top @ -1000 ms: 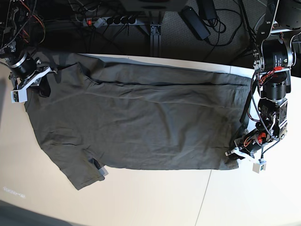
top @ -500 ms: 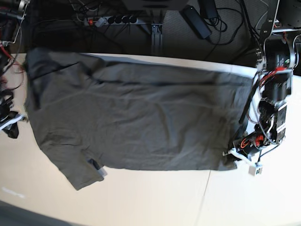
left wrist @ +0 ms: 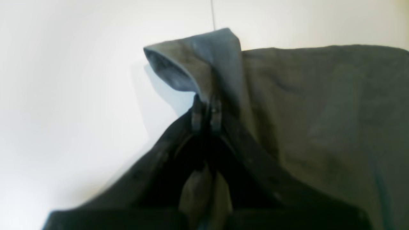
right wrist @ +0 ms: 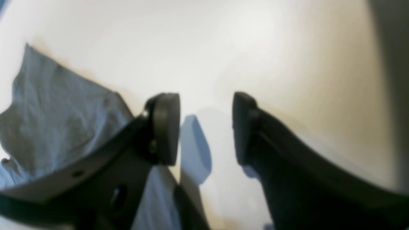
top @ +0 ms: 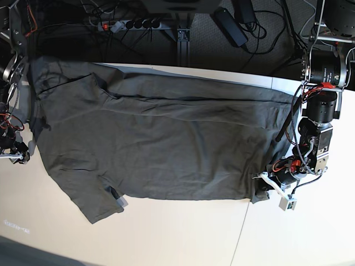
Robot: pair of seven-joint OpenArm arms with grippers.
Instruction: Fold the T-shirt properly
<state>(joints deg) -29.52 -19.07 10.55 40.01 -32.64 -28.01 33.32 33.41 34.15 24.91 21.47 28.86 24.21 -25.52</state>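
Note:
The dark grey-olive T-shirt point(top: 161, 138) lies spread flat across the pale table point(top: 183, 233), its hem toward the right and a sleeve point(top: 100, 202) pointing to the front left. My left gripper point(top: 263, 187) sits at the hem's front right corner. In the left wrist view the left gripper point(left wrist: 206, 111) is shut on a raised fold of the T-shirt point(left wrist: 319, 111). My right gripper point(top: 15, 153) is off the cloth at the table's left edge. In the right wrist view the right gripper point(right wrist: 206, 127) is open over bare table, with the T-shirt point(right wrist: 54, 108) to its left.
A power strip point(top: 130, 24) and cables lie on the dark floor behind the table's back edge. A seam point(top: 241, 233) runs across the table near the front right. The left arm's column point(top: 321, 105) stands over the right table edge.
My right gripper has moved off from above the shirt's left part, opened, and moved toward the front along the left edge. The left gripper has drawn the hem corner slightly leftward.

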